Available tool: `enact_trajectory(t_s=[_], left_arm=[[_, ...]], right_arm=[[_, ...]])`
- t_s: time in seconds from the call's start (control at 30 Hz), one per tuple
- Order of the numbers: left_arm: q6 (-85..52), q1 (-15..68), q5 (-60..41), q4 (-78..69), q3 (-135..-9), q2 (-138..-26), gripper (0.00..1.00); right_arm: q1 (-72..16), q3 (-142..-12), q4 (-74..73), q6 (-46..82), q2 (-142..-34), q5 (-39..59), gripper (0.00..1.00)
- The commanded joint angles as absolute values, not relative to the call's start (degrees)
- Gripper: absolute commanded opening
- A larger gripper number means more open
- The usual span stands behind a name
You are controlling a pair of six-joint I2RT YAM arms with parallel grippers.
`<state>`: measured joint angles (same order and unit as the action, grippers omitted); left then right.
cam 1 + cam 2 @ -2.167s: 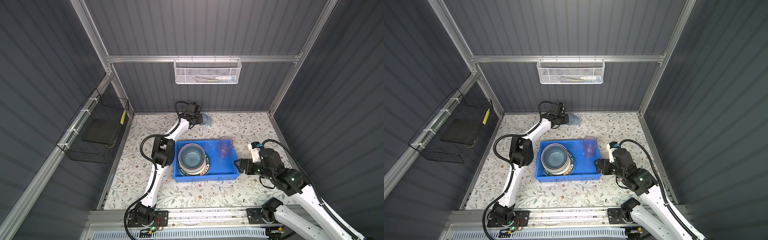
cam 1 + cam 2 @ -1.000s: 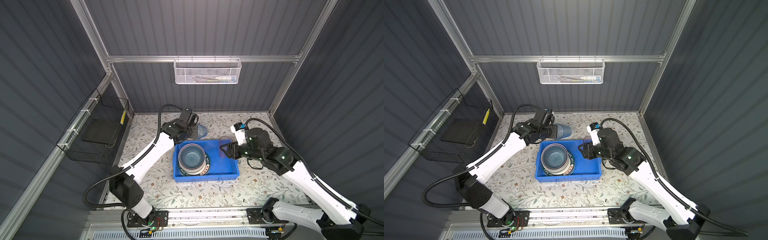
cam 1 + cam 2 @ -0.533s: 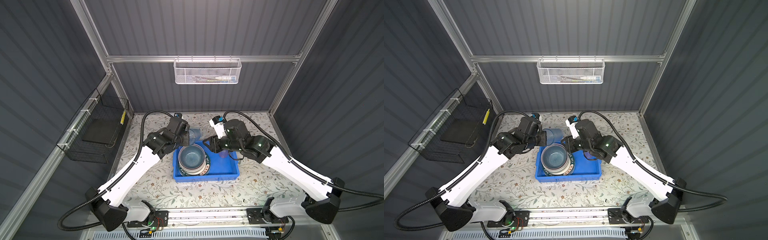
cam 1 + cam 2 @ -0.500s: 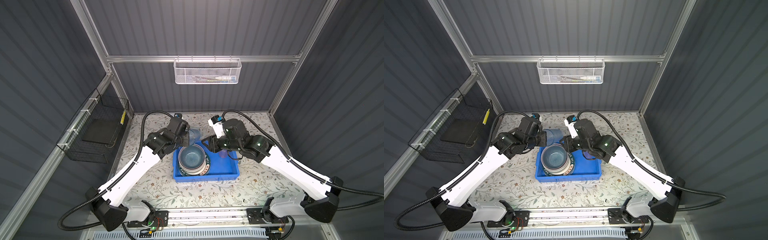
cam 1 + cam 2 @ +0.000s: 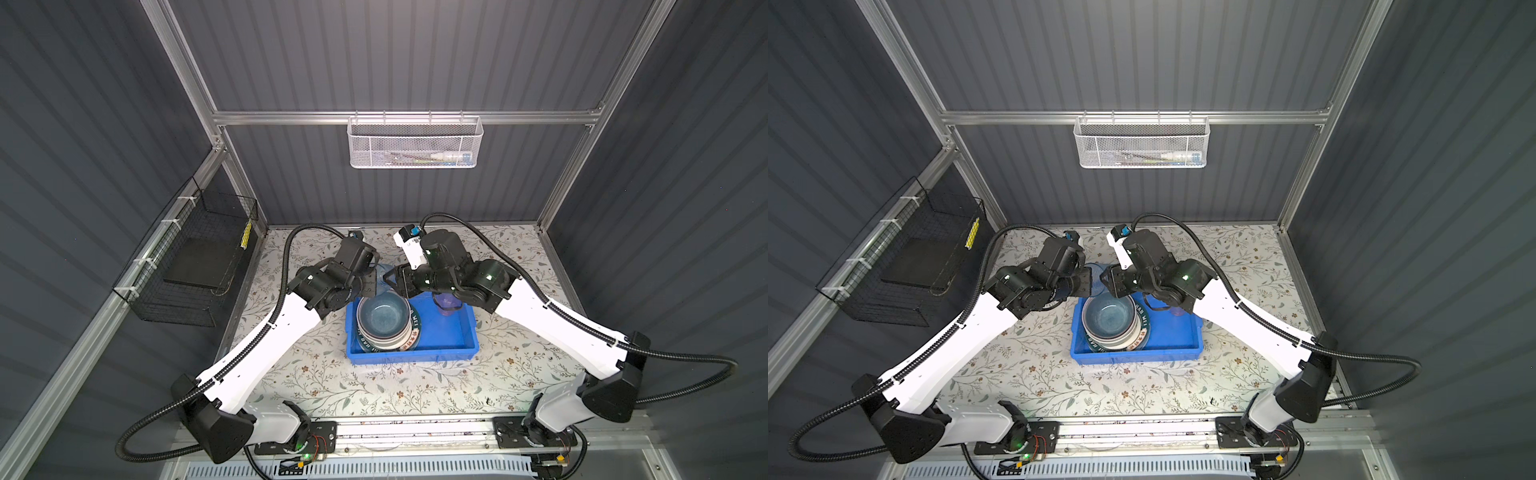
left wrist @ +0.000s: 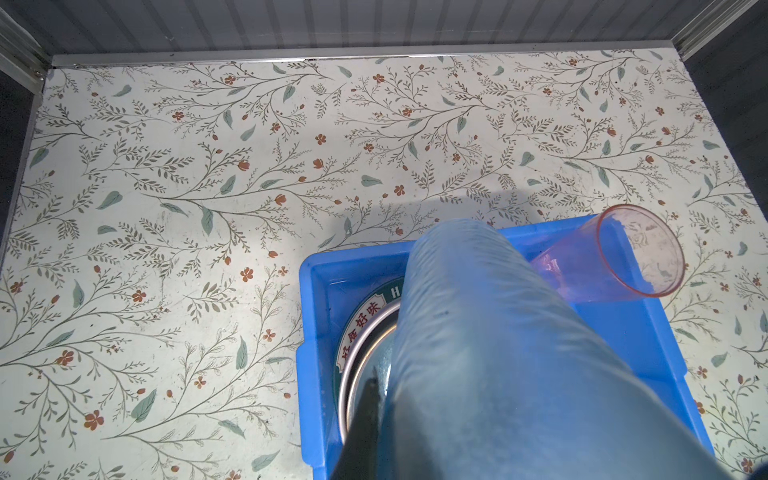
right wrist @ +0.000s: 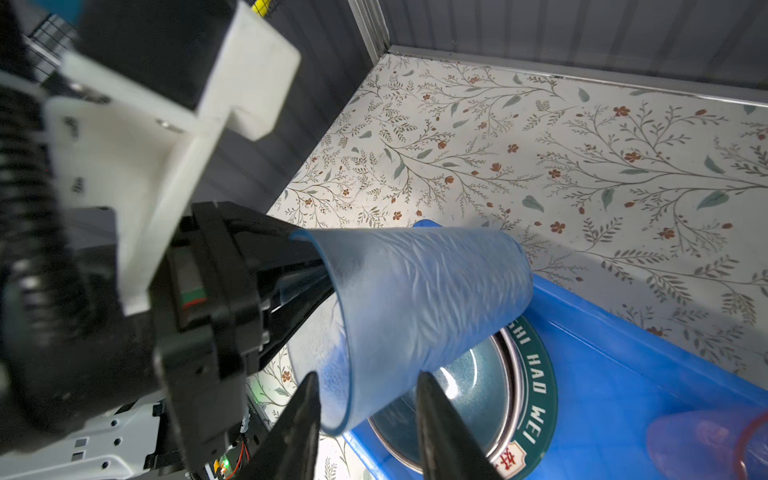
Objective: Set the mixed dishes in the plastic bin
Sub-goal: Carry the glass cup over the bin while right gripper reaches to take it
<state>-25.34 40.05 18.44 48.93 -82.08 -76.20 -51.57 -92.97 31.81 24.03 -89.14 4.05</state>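
Two grippers: left gripper (image 7: 291, 266) pinched the blue translucent tumbler (image 7: 424, 299) by its rim; right gripper (image 7: 368, 376) stood half-open astride its wall. We judged it light, slick.

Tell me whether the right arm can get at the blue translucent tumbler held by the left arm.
Likely yes: the right tool stands open astride the rim of the blue translucent tumbler, with nothing between. The left tool grips another part of the rim, leaving this part free.

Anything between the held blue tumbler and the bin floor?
Yes. The bowl stack in the plastic bin lies roughly under the blue tumbler, which the left gripper holds sideways; the right gripper straddles it. Bare floor lies beside the pink tumbler.
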Motion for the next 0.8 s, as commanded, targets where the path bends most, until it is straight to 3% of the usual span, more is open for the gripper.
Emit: enact_trajectory(t_s=[0.0,0.4,0.77], left_arm=[[-25.71,40.25,18.28,48.95,-82.56,-74.19,0.00],[-24.13,40.25,16.16,49.93,-85.00,-73.14,0.00],[-23.29,40.25,13.49,49.75,-87.03,-70.89,0.01]], right_arm=[[-52.44,-97.22,34.22,24.48,-91.10,0.04,0.39],[-57.05,-111.02,48.79,22.25,-101.83,-18.98,0.31],[-57.38,-111.53,50.67,22.61,-102.01,-19.62,0.12]])
